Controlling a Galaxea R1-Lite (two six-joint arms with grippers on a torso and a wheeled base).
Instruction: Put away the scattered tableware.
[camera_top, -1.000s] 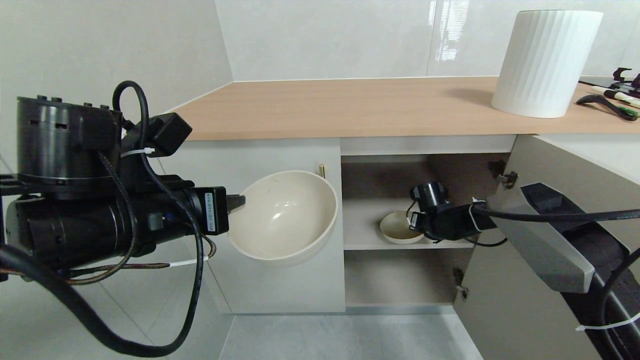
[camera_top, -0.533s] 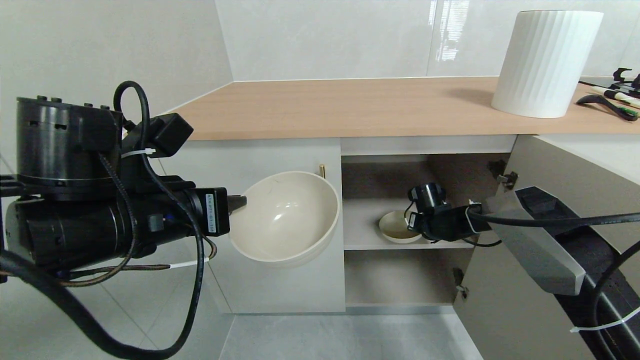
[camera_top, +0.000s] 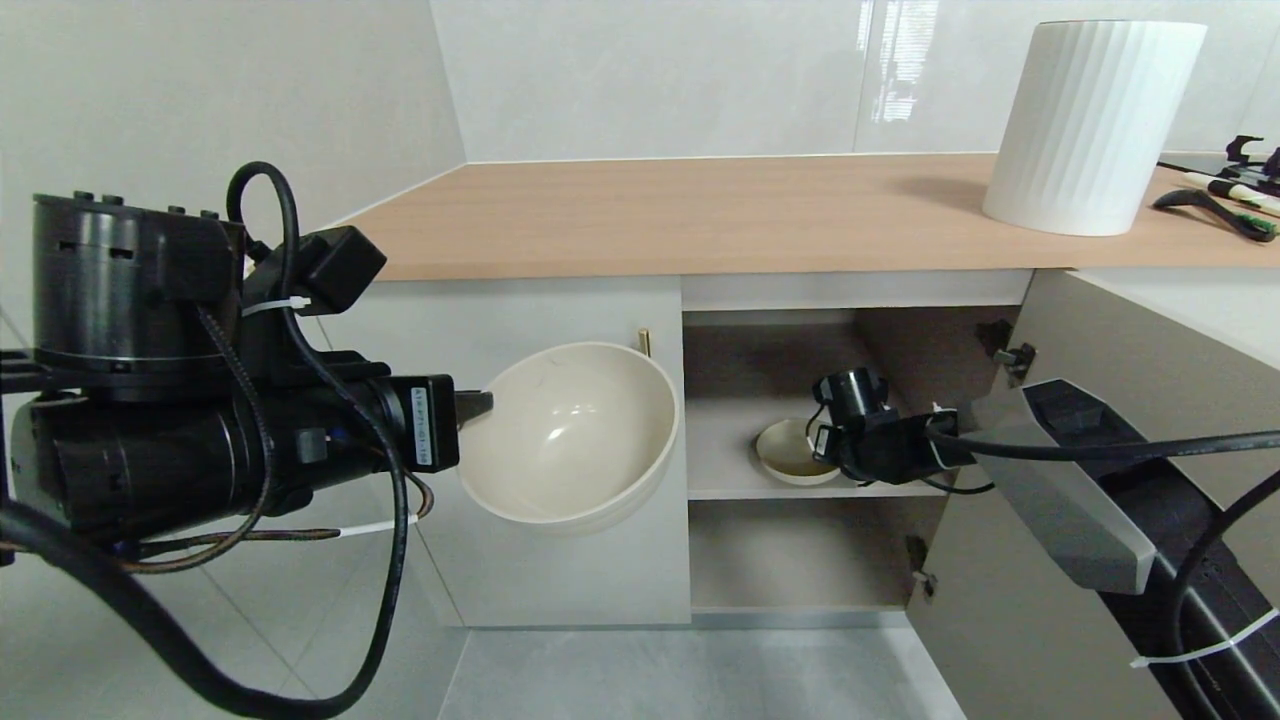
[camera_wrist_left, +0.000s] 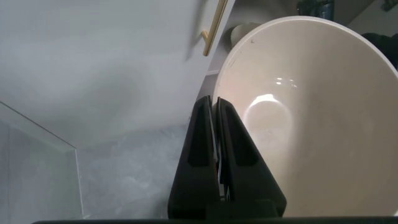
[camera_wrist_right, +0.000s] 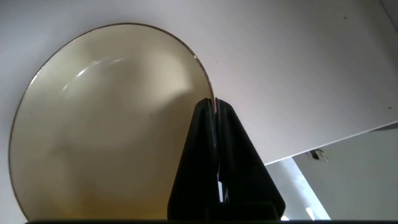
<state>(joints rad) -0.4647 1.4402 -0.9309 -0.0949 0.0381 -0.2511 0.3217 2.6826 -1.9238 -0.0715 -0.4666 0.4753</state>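
A large cream bowl (camera_top: 572, 432) hangs tilted in front of the shut left cabinet door, my left gripper (camera_top: 478, 404) shut on its rim. The left wrist view shows the same bowl (camera_wrist_left: 311, 118) with its rim pinched in the gripper (camera_wrist_left: 215, 118). Inside the open cabinet, a small cream bowl (camera_top: 786, 451) sits over the middle shelf (camera_top: 735, 462), my right gripper (camera_top: 822, 444) shut on its rim. That small bowl (camera_wrist_right: 106, 124) appears in the right wrist view, clamped at its edge by the gripper (camera_wrist_right: 213, 112).
The right cabinet door (camera_top: 1060, 480) stands swung open toward me. On the wooden countertop (camera_top: 700, 210) stand a tall white ribbed container (camera_top: 1092, 125) and some dark utensils (camera_top: 1215, 205) at the far right. A brass handle (camera_top: 644, 342) juts from the shut door.
My right arm has barely moved the small bowl inside the cabinet. The left arm and its bowl have stayed still.
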